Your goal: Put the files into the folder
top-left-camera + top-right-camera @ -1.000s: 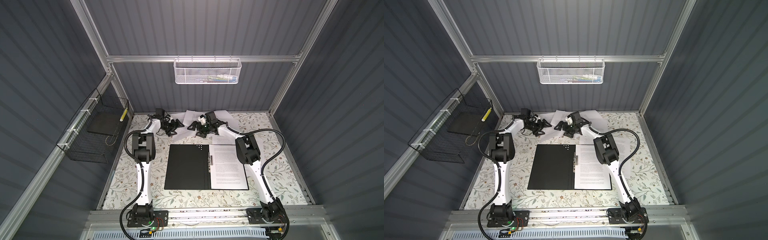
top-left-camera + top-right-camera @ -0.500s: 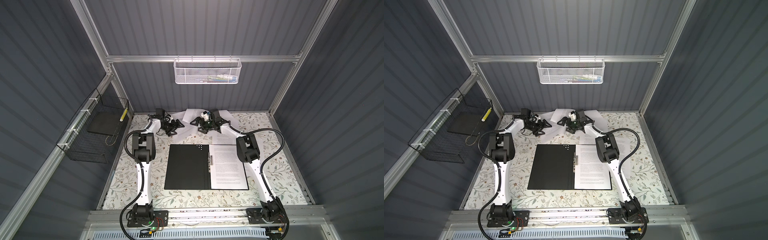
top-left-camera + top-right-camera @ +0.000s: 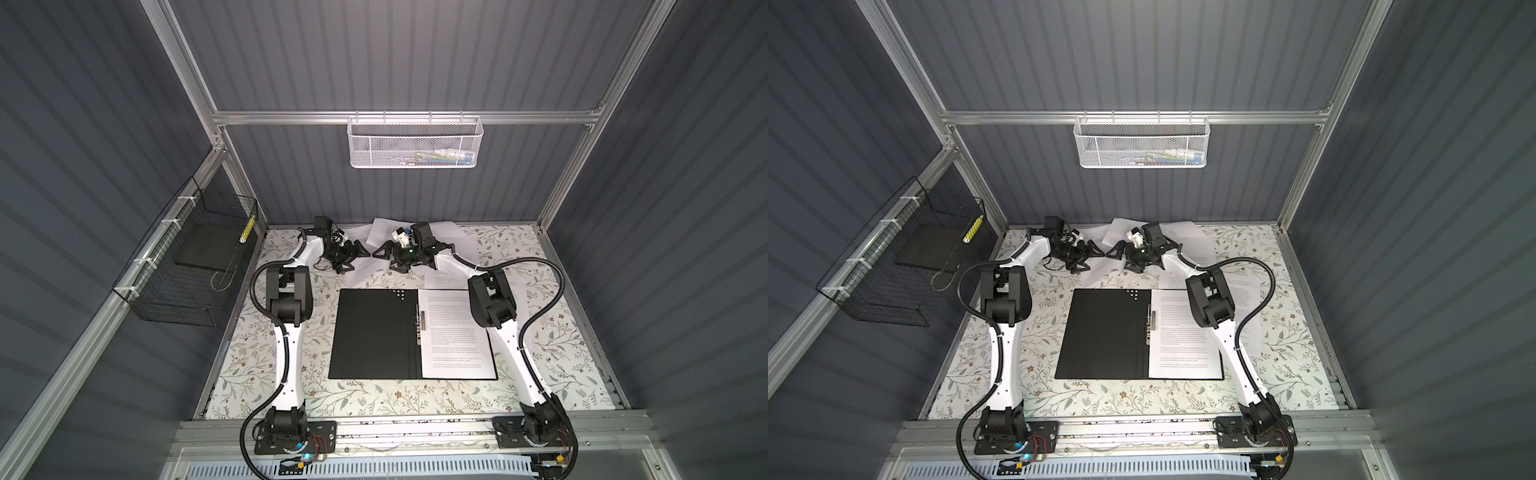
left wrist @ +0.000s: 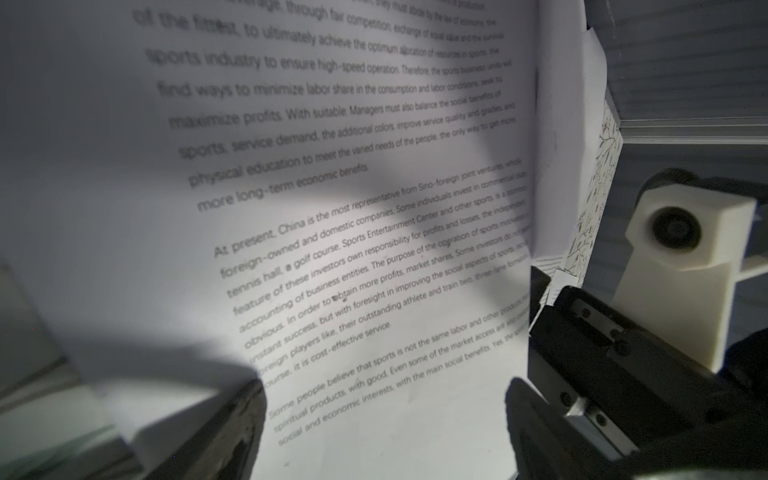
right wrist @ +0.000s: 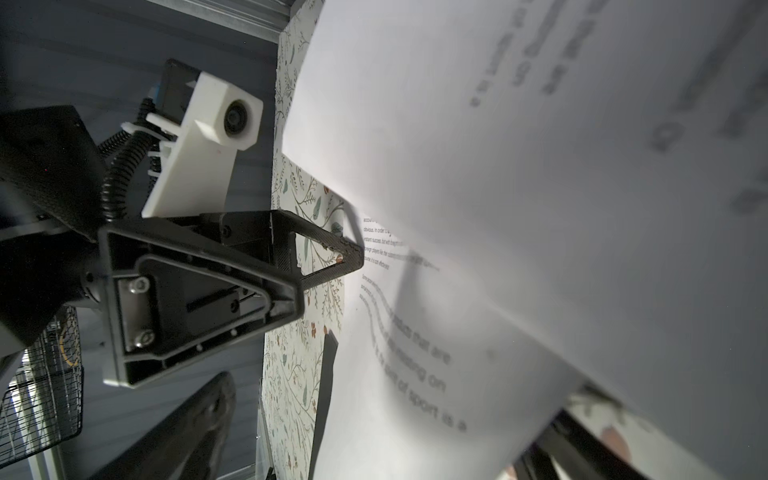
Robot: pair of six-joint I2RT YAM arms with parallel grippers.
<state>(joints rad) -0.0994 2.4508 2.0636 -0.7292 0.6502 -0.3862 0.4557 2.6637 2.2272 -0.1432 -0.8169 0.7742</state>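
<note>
Grey ribbed walls (image 3: pixel 415 62) stand around a table (image 3: pixel 374 401) with a flower-pattern cloth. The folder (image 3: pixel 374 332) lies open in its middle, black inside up, with one sheet (image 3: pixel 453 345) already flat on its right half, beside the clip (image 3: pixel 420 320). The other files (image 3: pixel 446 232) lie loose at the back of the table, and some lie under the right arm just beside the folder. Both grippers are over the back pile and very near to each other. The left gripper (image 3: pixel 352 259) has its jaws spread wide and holds nothing, and the right gripper (image 3: pixel 388 261) is also fully spread, with no paper pinched as far as I can tell. I think the main danger is the paper itself: it is thin and floppy and the sheets overlap, so a closing jaw may take two sheets together, fold an edge, or only push the pile against the back wall. The second danger is that the two grippers, facing each other so closely, hit one another when one goes down. Both top views give the whole layout, but there the files are too small to judge. The left wrist view shows the printed text and its own fingers (image 4: pixel 224 428) well apart over the paper. The right wrist view shows what no other view does: a fingertip (image 5: pixel 351 253) of the left gripper at the edge of a sheet that lies wavy, not flat.
</note>
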